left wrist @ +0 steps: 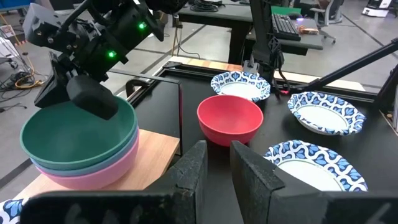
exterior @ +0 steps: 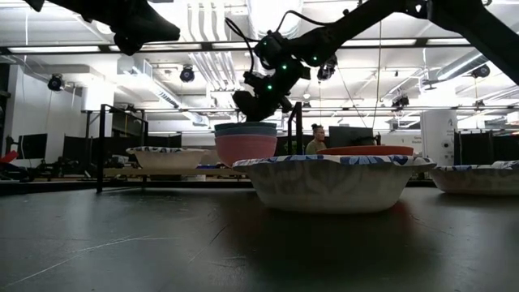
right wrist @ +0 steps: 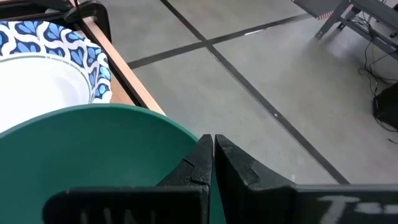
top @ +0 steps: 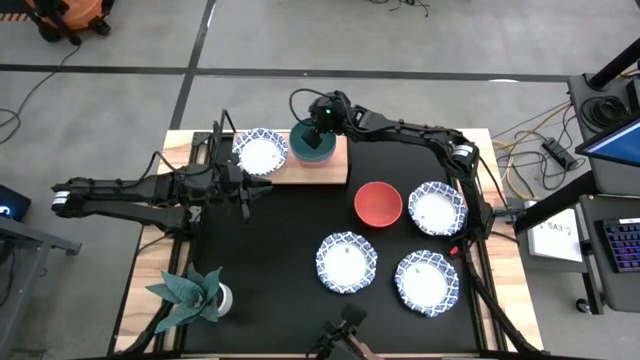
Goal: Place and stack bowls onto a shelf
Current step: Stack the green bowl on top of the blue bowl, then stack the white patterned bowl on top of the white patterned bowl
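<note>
Bowls: four on the shelf (top: 335,170) at 12 o'clock of the mat (top: 300,260) — a stack of green bowl (left wrist: 78,134) on blue bowl (left wrist: 87,165) on pink bowl (left wrist: 106,177), plus one patterned bowl (top: 262,152) beside it toward 9. Right gripper (top: 318,138) over the stack, fingers together, pinched on the green bowl's rim, not released yet. Left gripper (left wrist: 214,171) beside the shelf toward 9, fingers slightly apart, empty. Left to do: red bowl (top: 378,203) near centre, three patterned bowls (top: 346,262) at 3 to 5 o'clock. About half done by count.
</note>
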`<state>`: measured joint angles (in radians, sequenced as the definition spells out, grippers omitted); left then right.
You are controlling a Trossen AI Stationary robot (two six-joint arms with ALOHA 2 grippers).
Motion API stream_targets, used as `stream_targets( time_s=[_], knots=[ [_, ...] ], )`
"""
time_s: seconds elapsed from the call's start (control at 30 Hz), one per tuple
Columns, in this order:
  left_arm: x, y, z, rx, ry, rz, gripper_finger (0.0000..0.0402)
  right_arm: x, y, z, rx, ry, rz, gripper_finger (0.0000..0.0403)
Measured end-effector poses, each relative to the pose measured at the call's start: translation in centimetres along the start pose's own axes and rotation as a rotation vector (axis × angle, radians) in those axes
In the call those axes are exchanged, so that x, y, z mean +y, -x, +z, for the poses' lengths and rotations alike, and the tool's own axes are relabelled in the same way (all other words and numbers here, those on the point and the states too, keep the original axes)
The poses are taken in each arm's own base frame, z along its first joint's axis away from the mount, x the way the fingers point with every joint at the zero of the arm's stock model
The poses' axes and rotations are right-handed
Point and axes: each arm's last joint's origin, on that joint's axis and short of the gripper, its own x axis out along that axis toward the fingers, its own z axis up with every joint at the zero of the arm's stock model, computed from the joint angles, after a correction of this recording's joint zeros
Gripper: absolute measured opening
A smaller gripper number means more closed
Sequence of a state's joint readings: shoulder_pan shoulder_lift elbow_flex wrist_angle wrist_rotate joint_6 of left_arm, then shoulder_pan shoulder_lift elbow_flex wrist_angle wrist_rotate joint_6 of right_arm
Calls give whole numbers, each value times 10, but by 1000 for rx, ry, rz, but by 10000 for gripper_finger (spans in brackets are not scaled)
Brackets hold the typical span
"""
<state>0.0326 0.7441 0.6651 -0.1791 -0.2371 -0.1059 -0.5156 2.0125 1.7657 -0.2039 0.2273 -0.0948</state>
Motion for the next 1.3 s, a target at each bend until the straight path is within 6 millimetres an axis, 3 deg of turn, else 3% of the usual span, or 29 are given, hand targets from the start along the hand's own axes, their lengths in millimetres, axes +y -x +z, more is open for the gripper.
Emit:
stream_targets(
  time_s=[0.93, 1.03, 1.2, 1.3],
  knots=[
    [0, 0, 0, 0, 0, 0, 54, 0, 1, -1, 5, -2, 1, 9],
    [0, 0, 0, 0, 0, 0, 54, 3, 18, 10, -26, 2, 42, 9],
    [0, -1, 1, -11, 10, -2, 54, 21, 75, 41, -124, 53, 144, 9],
    [-1, -3, 1, -15, 13, -3, 54, 40, 105, 42, -136, 107, 195, 9]
  ],
)
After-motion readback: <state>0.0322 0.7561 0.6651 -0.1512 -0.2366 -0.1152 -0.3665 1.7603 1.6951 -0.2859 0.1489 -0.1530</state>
